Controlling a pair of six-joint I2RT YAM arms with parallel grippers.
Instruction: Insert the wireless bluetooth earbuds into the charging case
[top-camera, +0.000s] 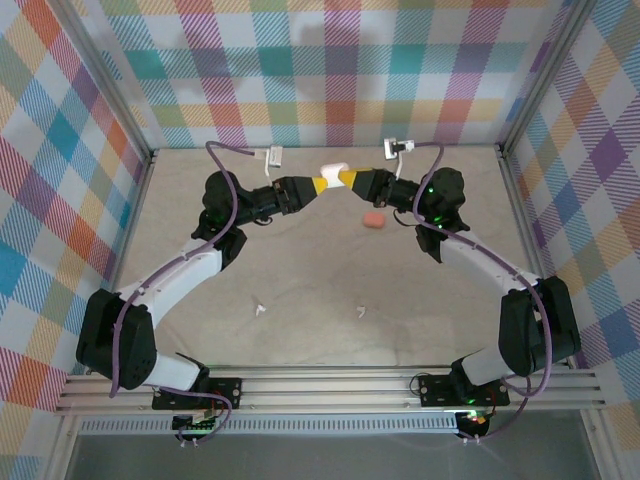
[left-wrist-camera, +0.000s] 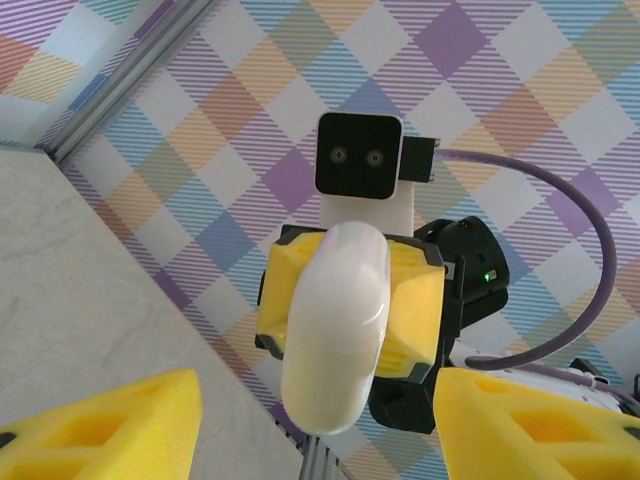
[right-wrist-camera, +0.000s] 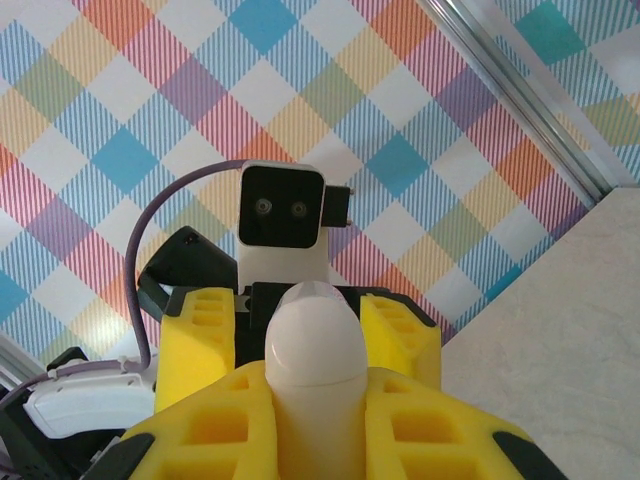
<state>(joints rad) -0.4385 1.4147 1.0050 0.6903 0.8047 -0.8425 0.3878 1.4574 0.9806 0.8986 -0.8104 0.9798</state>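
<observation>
- The charging case (left-wrist-camera: 335, 320) is white plastic, smooth and glossy, with soft reflections on its rounded shell.
- The gripper fingers (left-wrist-camera: 120, 420) are yellow plastic, matt and a little grainy, with moulded hollows.
- The pink case (top-camera: 373, 220) looks smooth, but it is too small to judge the finish.
- The desk (top-camera: 300, 270) has a beige, mottled, matt surface, like stone or rough cloth.
- The walls (top-camera: 330, 60) carry a printed check pattern, matt, perhaps cloth or paper.
- The rails (top-camera: 330, 385) are bare brushed metal, slightly shiny.
- The arm links (top-camera: 185, 270) have smooth white and black plastic shells with a soft sheen.
</observation>
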